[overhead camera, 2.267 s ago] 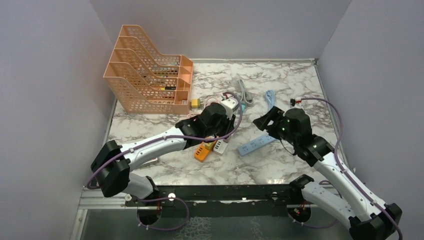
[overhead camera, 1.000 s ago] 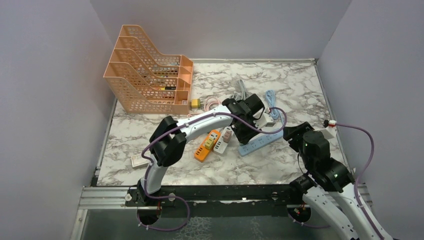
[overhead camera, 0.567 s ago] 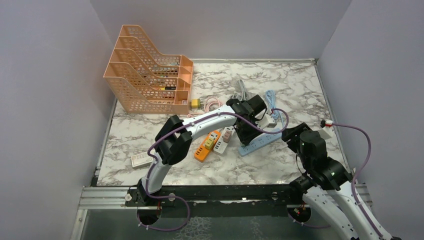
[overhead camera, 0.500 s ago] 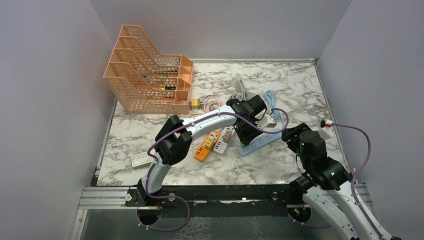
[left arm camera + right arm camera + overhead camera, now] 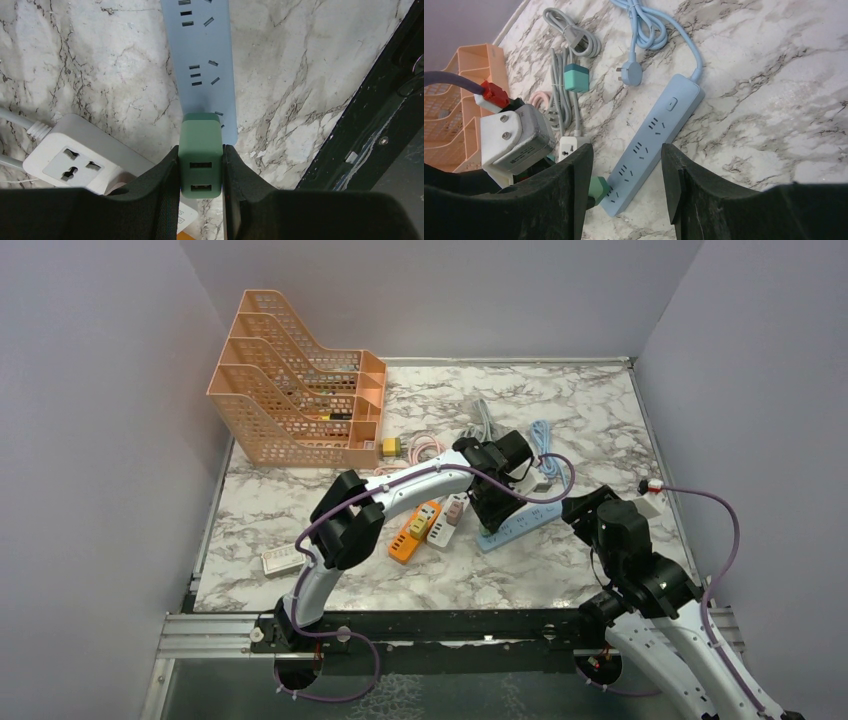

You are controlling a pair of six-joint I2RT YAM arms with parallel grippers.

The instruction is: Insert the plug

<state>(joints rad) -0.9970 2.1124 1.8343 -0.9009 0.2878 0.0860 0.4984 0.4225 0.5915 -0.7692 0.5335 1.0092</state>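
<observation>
the marble desk (image 5: pixel 420 580) carries an orange file rack (image 5: pixel 300 380) at its far left and a litter of cables and adapters around the middle. the blue power strip (image 5: pixel 515 525) lies slantwise between the two arms, with its own blue cable (image 5: pixel 644 25) coiled beyond its far end. beside the strip's near end sits a white socket adapter (image 5: pixel 70 162).

the left tool (image 5: pixel 492 502) reaches across to that near end and is clenched on the green plug (image 5: pixel 200 150), one finger on each flat side, with the plug's two usb ports facing the wrist camera. the right tool (image 5: pixel 624 150) hangs released and empty, near the strip but not touching it.

as for progress: the pick-up is done and the plug has been brought to the strip. it stands over the last socket, whose slots peek out just beside its body. the prongs are hidden under the plug, so i cannot tell whether they have entered the slots. the plug looks raised rather than flush, so i judge the seating itself is left: line the prongs up, press down, then let go.
</observation>
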